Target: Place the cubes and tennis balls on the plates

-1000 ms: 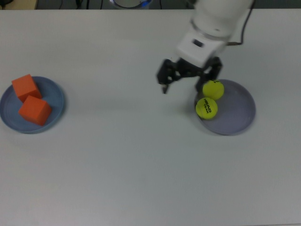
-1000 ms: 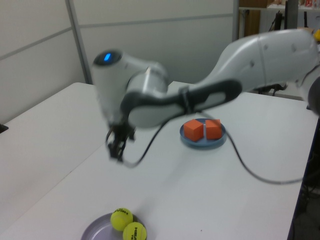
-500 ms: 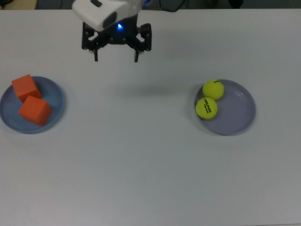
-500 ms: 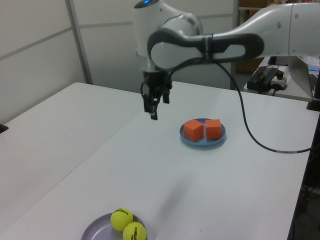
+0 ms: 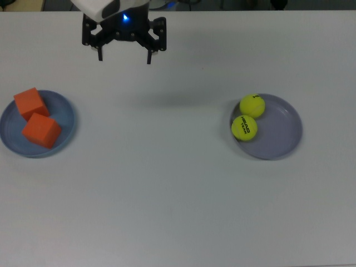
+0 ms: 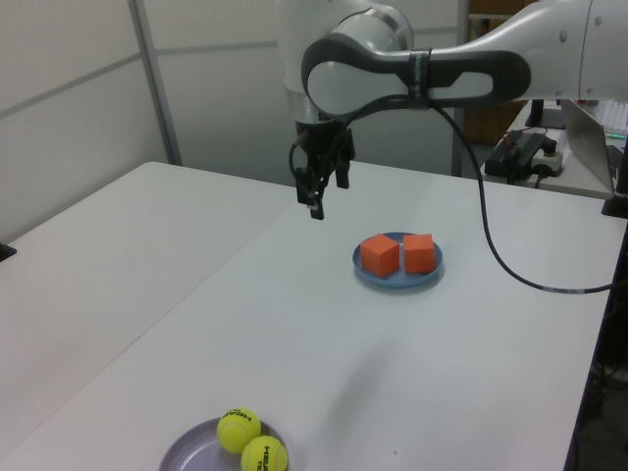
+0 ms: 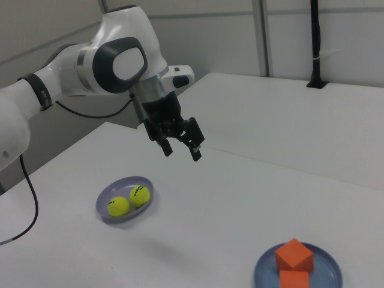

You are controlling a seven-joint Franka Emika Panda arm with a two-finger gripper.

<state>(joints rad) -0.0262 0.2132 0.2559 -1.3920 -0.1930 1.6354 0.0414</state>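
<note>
Two orange cubes (image 5: pixel 29 103) (image 5: pixel 41 129) rest side by side on the light blue plate (image 5: pixel 67 114) at the top view's left. Two yellow-green tennis balls (image 5: pixel 252 105) (image 5: pixel 244 128) lie touching on the lavender plate (image 5: pixel 281 130) at the top view's right. My gripper (image 5: pixel 124 58) hangs open and empty, high over the table's far edge, between the two plates and nearer the blue one. In the left view the gripper (image 6: pixel 319 196) is above and left of the cubes (image 6: pixel 380 254). The right view shows the open gripper (image 7: pixel 182 154) above and right of the tennis balls (image 7: pixel 139 195).
The arm's black cable (image 6: pixel 500 265) loops down over the table at the left view's right. A power strip (image 6: pixel 520 149) sits behind the table there. Grey partition walls (image 6: pixel 78 128) stand beyond the table. A black pole (image 7: pixel 314 42) rises on the neighbouring table in the right view.
The gripper has left the lavender plate's rim, risen and swung across to the top view's upper left, staying open. Cubes, balls and plates have not moved.
</note>
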